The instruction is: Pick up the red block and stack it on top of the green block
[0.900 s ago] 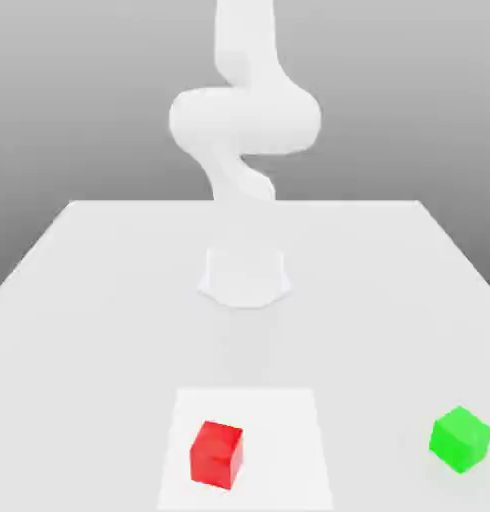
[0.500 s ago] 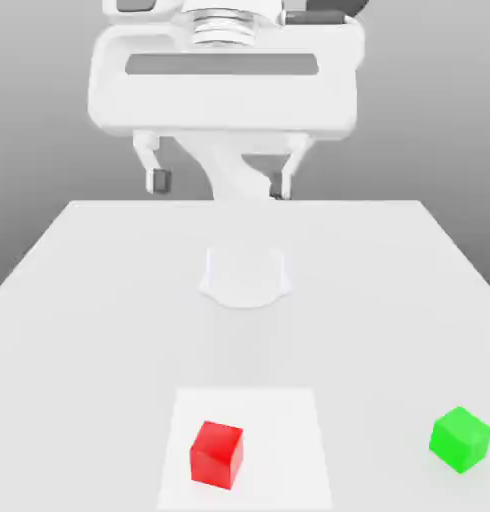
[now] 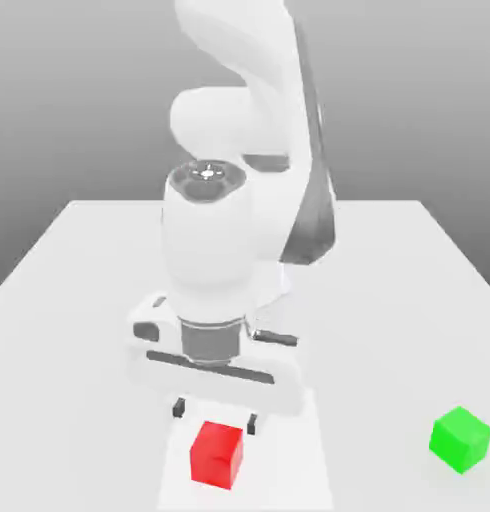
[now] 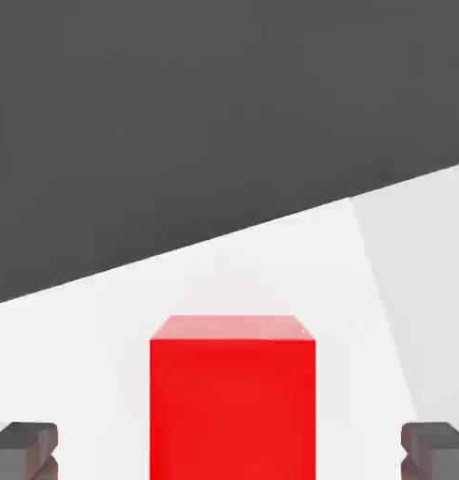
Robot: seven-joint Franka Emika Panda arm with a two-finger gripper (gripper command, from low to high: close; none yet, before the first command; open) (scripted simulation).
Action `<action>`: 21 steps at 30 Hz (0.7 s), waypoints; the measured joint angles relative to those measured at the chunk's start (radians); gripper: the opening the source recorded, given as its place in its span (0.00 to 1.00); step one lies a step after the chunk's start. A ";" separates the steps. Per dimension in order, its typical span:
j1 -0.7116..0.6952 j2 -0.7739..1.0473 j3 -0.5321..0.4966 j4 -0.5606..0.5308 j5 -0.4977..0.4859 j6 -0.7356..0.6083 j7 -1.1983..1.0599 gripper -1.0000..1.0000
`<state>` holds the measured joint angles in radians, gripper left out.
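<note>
Exterior view: pincer [image 3: 216, 416] spread wide just behind the red block [image 3: 217, 454], a cube without long axis, one side roughly facing the camera; green block [image 3: 460, 438] well apart.

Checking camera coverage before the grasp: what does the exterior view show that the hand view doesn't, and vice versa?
Exterior view alone: the green block off toward the exterior view's right, the arm's body, and the whole white table.
Hand view alone: the open tool's two dark fingertips flanking the red block with clear gaps, plus a dark background.
Both: the red block, unheld on the table, and the tool above it.
</note>
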<state>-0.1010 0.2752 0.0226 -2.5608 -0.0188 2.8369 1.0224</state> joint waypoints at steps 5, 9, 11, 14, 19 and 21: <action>0.004 0.058 -0.005 0.008 -0.004 0.049 0.004 0.00; 0.003 0.056 -0.003 0.008 -0.006 0.047 0.005 0.00; 0.000 0.001 0.000 -0.001 -0.001 0.001 0.002 0.00; -0.003 -0.102 0.006 -0.016 0.007 -0.087 -0.004 0.00; 0.116 -0.127 0.119 0.033 -0.021 -0.166 0.025 0.00; 0.170 -0.126 0.169 0.055 -0.035 -0.189 0.040 0.00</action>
<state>0.0688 0.1494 0.1913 -2.5054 -0.0534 2.6475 1.0626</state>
